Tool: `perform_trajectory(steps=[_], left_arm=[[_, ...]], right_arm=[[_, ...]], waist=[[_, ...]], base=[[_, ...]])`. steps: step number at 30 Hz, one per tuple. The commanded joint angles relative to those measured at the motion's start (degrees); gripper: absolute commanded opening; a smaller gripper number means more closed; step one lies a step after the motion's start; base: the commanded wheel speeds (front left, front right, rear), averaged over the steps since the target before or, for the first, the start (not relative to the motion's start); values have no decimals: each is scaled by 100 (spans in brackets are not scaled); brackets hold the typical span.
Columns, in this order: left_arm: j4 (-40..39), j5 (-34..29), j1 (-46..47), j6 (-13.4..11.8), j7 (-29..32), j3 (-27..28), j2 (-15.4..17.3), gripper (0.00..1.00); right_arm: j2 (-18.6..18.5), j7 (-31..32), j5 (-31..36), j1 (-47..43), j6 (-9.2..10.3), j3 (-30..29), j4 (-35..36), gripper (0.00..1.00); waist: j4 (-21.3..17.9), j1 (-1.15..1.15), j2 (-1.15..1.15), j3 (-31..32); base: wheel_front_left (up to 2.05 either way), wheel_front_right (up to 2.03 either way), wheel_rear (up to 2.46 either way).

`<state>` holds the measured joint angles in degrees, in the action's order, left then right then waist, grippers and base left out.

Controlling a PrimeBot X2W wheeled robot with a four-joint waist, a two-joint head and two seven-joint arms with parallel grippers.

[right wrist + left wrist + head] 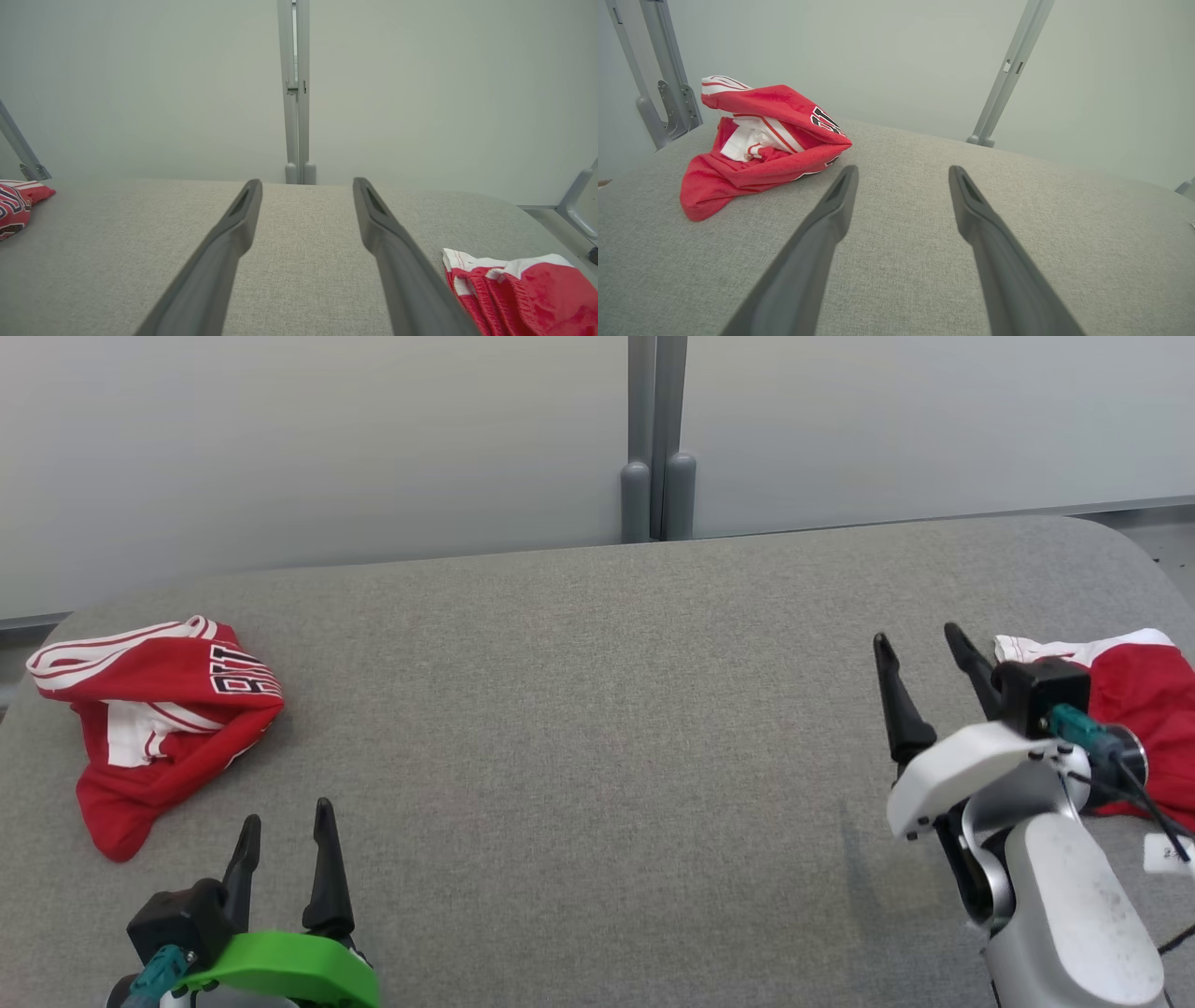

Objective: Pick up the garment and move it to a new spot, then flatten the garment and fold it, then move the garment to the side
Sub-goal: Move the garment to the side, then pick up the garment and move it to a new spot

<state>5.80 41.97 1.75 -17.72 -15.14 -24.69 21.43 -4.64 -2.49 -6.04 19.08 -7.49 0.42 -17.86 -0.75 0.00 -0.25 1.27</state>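
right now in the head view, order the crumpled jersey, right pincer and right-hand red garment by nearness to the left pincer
1. crumpled jersey, just to its left
2. right pincer, across to the right
3. right-hand red garment, far right

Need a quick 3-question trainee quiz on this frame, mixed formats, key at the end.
1. True or false: the left pincer grips the crumpled jersey.
2. How many red garments lie on the grey table? A one, B two, C three.
3. Fill in: the right pincer has its jaws ____.
Key: 1 false, the left pincer is open and apart from the jersey. 2 B, the jersey at left and a second garment at right. 3 open.
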Motion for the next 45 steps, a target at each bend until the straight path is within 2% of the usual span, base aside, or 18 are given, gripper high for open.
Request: perform_trajectory(steps=[1,6,14,45], left_arm=[[-38,-99,-145,72,-3,76,-49,100],[-126,-284,-305,249,-2,295,-166,100],[38,-503,-387,470,-2,460,-268,100],[119,-578,-362,423,9,328,-276,100]], right_arm=[[72,88,5,-296,0,-27,253,100],[164,232,-54,-940,0,-72,905,100],[166,109,-423,-1562,0,185,1323,100],[168,76,-397,-1797,0,112,1492,100]], waist=[[29,0,25,35],[76,0,25,85],[122,0,25,161],[157,0,25,237]], base=[[0,0,0],[0,0,0],[0,0,0],[0,0,0]])
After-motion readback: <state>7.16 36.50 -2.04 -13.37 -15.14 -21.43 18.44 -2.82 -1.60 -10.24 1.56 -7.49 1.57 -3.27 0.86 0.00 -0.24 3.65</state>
